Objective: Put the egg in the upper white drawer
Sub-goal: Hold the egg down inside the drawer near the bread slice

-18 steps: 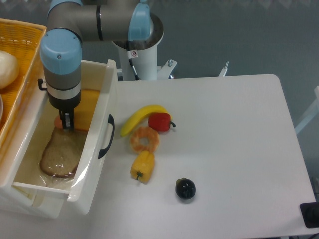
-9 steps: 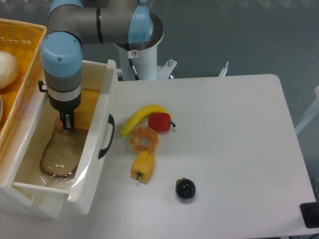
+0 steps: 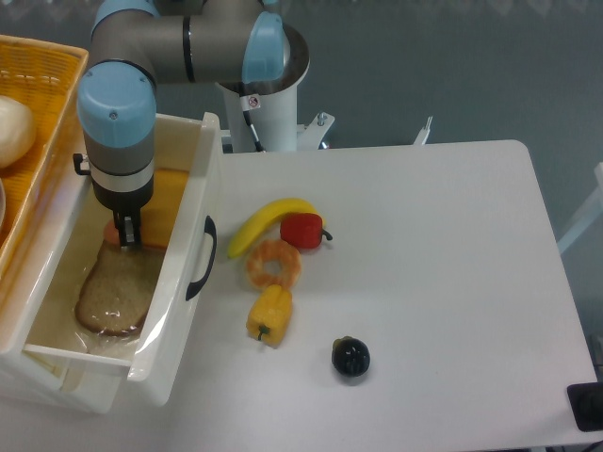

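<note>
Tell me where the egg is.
Inside the drawer at left, the egg sits at the gripper, between bread and the yellow block.

cam: single fixed view | high, angled down | mid-range | covers table [image 3: 424, 245], drawer [image 3: 179, 282]

The UR5e arm rises from a white pedestal base at the top of the view, behind the table's far edge. From the shoulder, marked by a light blue cap, a grey link runs leftward and level. It ends in a rounded joint with a light blue cap, seen from above. Below that joint the wrist section points straight down: a grey cylinder, then a black band, with a small black connector jutting from its left side. The gripper [image 3: 126, 231] hangs vertically beneath the wrist, its dark fingers [image 3: 129, 227] close together. How far the fingers stand apart cannot be told.
</note>
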Tool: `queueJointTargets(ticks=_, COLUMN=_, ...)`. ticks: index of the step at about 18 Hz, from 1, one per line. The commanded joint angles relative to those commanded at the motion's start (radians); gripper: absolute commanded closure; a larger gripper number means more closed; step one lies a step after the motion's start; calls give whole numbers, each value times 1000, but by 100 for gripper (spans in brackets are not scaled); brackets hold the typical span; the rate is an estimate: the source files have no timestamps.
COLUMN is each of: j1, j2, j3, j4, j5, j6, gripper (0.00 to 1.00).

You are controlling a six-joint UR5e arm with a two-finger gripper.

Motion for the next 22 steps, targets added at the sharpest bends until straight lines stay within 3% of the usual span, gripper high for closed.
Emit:
queueJointTargets(ticks=3, j1=-2, j2=0, j3=-3, j4=-2, j5=0, j6=0, gripper=57)
queueJointTargets(ticks=8, j1=-2, j2=0, j3=-5, j4=0, j5=-2, j6=2, gripper=35)
queueJointTargets(ticks=18, j1=0, j2=5, j3=-5, j4=3, j5=-2, j6=2, gripper=28)
queueJointTargets(ticks=20, j1=0, j2=5, j3=-5, j4=5, j5=-2, j6=2, gripper=17)
queueJointTargets(ticks=22, j1=-2, j2=6, j3=-3, j4=5, j5=-2, j6=2, gripper=16)
